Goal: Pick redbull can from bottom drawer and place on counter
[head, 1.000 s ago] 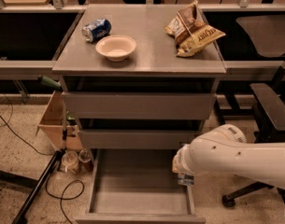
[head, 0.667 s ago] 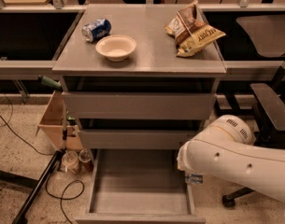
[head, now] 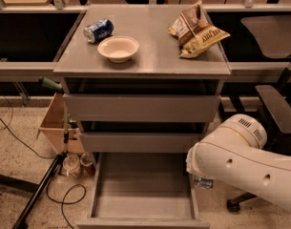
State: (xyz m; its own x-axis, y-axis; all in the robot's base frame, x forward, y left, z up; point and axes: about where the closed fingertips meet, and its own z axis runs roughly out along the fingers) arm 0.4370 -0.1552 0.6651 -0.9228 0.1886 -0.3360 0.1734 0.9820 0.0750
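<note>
Grey counter [head: 154, 56] with tipped blue can [head: 98, 30], cream bowl [head: 118, 48], chip bag [head: 197, 28], bottom drawer [head: 140, 199] open below, my white arm [head: 240, 161] at its right wall, gripper [head: 200, 177] mostly hidden beneath it, I cannot tell its state, silver-blue patch there perhaps the redbull can [head: 202, 182].
</note>
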